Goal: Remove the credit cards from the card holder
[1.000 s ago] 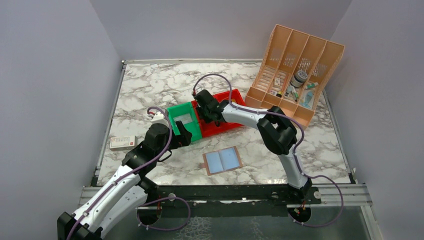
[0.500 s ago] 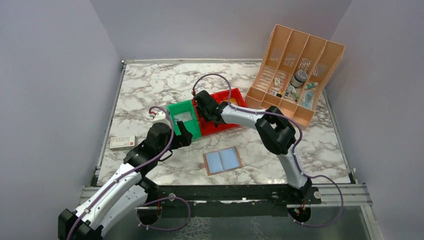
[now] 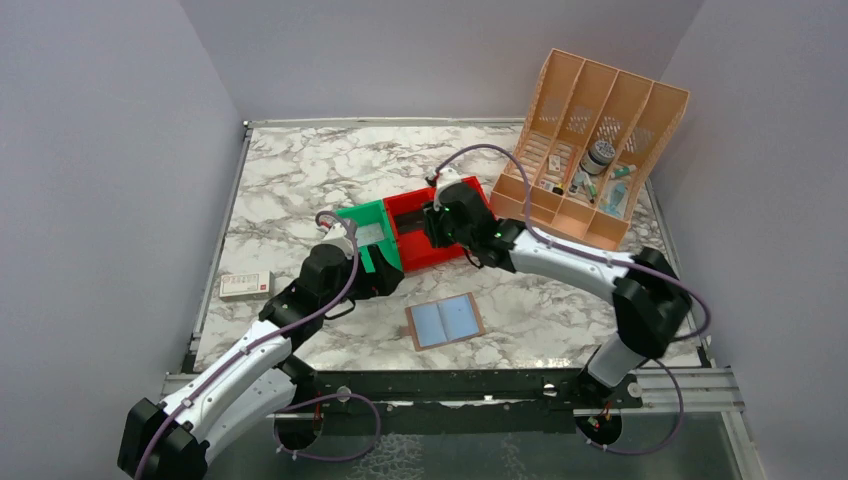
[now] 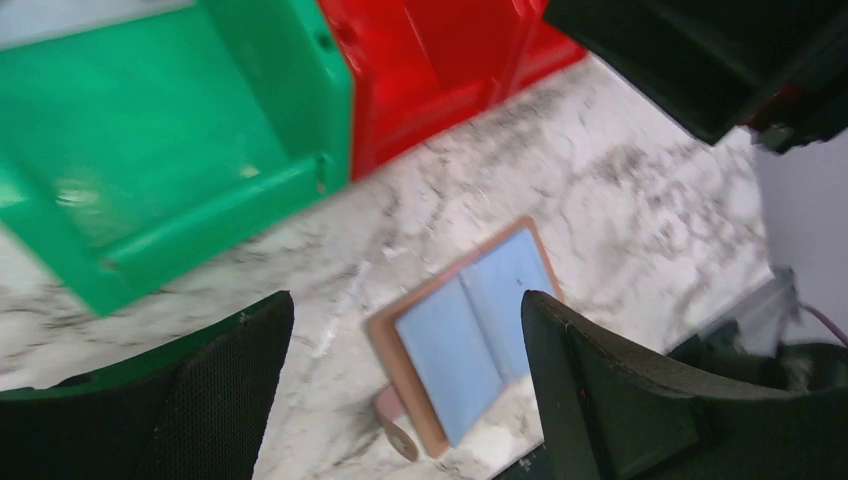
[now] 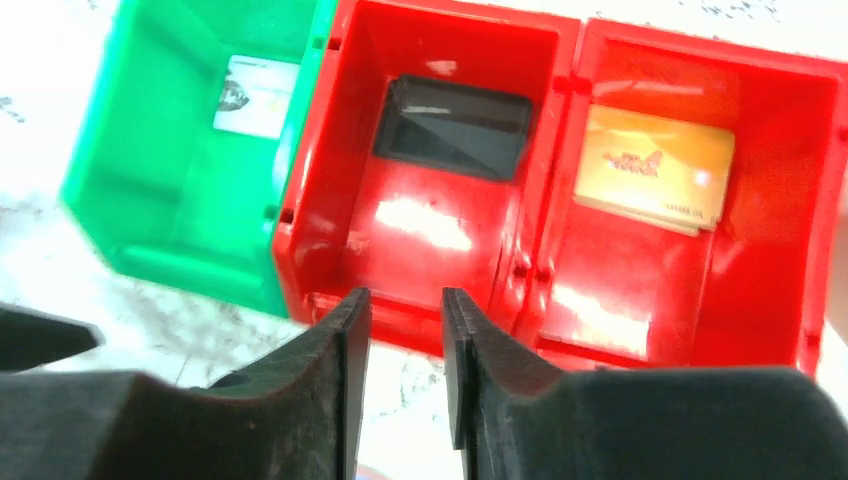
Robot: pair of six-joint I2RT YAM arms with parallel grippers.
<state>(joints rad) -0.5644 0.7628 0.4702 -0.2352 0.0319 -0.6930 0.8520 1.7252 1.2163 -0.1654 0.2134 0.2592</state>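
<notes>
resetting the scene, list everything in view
table: 1, marble, underneath
green bin: 1, green, mid-table
white card: 1, white, in green bin
red bins: 2, red, right of green bin
grey card: 1, grey, red bin nearest green
gold cards: 2, gold, other red bin
card holder: 1, pink-brown, open, front of table
organizer: 1, peach, far right
box: 1, white-red, left edge
left claw: 1, black, open, by green bin
right claw: 1, black, slightly open, over red bins

Up top, we look down from behind the arm bases over the whole tabletop point(image 3: 300, 170). Our left wrist view slants in close on the card holder point(image 4: 465, 335) and green bin point(image 4: 150, 130). Our right wrist view stares closely down into that bin and the red bins point(image 5: 440, 225), which all three views share.
</notes>
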